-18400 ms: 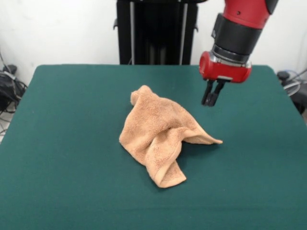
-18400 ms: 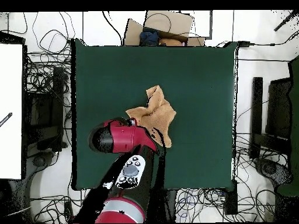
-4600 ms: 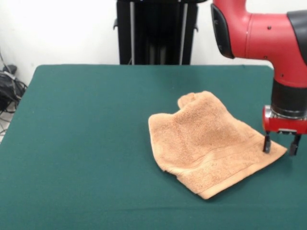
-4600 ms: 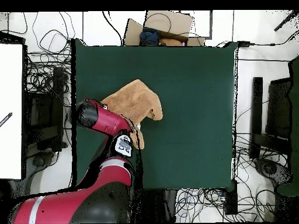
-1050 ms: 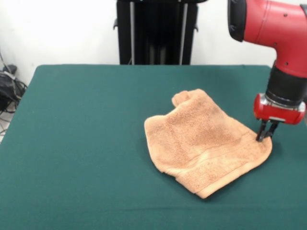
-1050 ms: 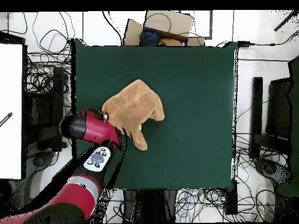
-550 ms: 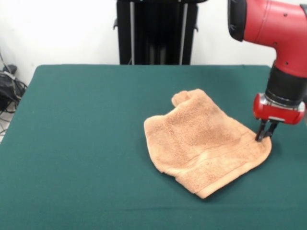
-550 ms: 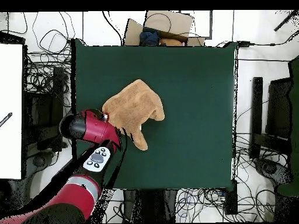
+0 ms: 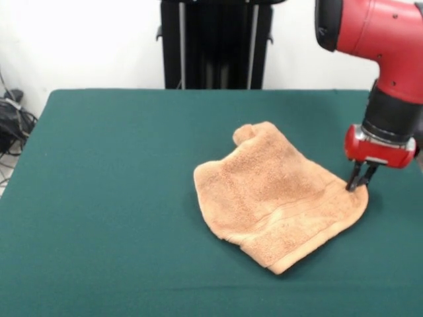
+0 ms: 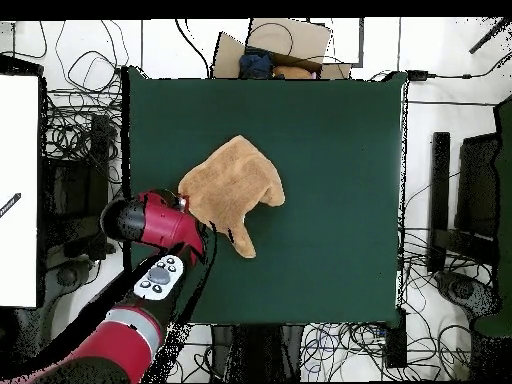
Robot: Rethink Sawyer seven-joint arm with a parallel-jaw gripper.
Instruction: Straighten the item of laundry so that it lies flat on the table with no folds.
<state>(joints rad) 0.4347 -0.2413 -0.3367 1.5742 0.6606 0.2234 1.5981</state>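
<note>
Gripper pinched shut on towel corner; cloth spreads away across table, far lobe bunched.

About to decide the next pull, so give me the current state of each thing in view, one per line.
Peach-orange terry towel: lying mostly spread out but not flat, a bunched fold at its far corner, one corner pinched by the end effector.
Red and black arm's end effector: shut on the towel's right corner, low at the table.
Dark green felt-topped table: carrying only the towel.
</note>
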